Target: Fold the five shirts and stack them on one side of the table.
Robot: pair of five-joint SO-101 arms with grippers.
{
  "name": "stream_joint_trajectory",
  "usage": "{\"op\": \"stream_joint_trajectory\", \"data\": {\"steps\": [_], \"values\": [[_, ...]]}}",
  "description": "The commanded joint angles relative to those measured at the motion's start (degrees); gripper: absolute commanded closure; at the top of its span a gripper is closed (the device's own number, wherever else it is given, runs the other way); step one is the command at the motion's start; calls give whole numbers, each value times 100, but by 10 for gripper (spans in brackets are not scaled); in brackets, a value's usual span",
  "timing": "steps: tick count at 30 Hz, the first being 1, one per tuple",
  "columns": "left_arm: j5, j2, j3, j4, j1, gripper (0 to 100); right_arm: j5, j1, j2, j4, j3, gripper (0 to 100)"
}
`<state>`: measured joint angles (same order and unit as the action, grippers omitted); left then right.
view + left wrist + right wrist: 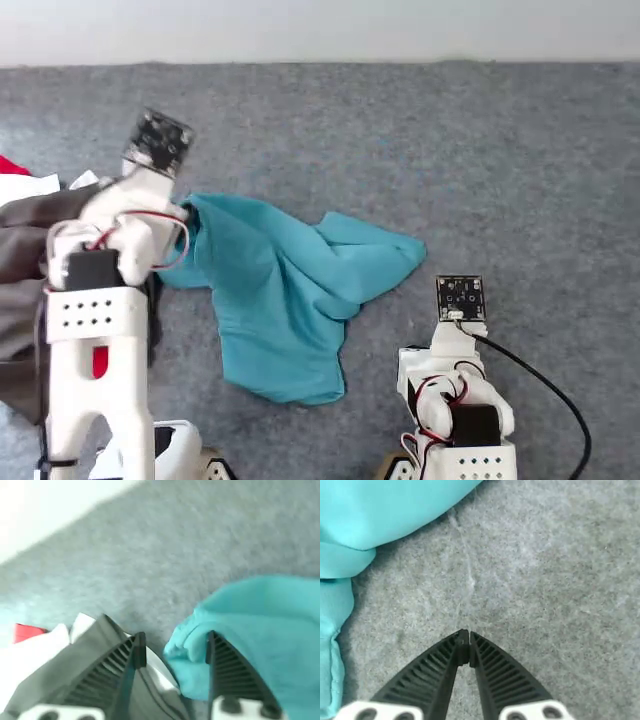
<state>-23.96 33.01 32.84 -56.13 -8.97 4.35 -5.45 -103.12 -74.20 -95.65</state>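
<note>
A teal shirt [285, 290] lies crumpled in the middle of the grey carpeted table [480, 150]. My left gripper [172, 647] is open at the shirt's left edge, and a bunched fold of the teal shirt [260, 625] sits between its fingers, against one finger [215, 655]. The left arm [100, 300] stands over a pile of shirts at the table's left side: a grey shirt [25, 260], a white one [30, 185] and a red one [10, 165]. My right gripper [469, 639] is shut with nothing in it, low over bare carpet just off the teal shirt [380, 510].
The right arm [455, 400] stands at the front right. Bare carpet stretches across the back and the right of the table. A pale wall [320, 30] runs along the far edge.
</note>
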Motion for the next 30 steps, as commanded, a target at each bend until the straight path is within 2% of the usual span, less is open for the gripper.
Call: {"op": "stream_joint_trajectory", "data": {"steps": [1, 6, 9, 12, 14, 19, 23, 26, 30], "values": [[-62, 105, -1103, -1081, 141, 806, -44, -4, -22, -40, -79, 990], [-396, 132, -1473, -2523, 1002, 809, -44, -4, -22, -40, -79, 990], [-413, 88, -1402, -3015, 1459, 810, -44, -4, -22, -40, -79, 990], [-431, 88, -857, -3095, 2013, 827, -44, -4, -22, -40, -79, 990], [-440, 88, -286, -2901, 2356, 848, -44, -4, -22, -40, -79, 990], [-440, 79, 1226, -1600, 3095, 886, -44, -4, -22, -40, -79, 990], [-431, 70, 2035, -492, 3288, 908, -44, -4, -22, -40, -79, 990], [-431, -290, 2158, -97, 3288, 923, -44, -4, -22, -40, -79, 990], [-413, -1468, 1560, -44, 3279, 924, -44, -4, -22, -40, -79, 990]]}}
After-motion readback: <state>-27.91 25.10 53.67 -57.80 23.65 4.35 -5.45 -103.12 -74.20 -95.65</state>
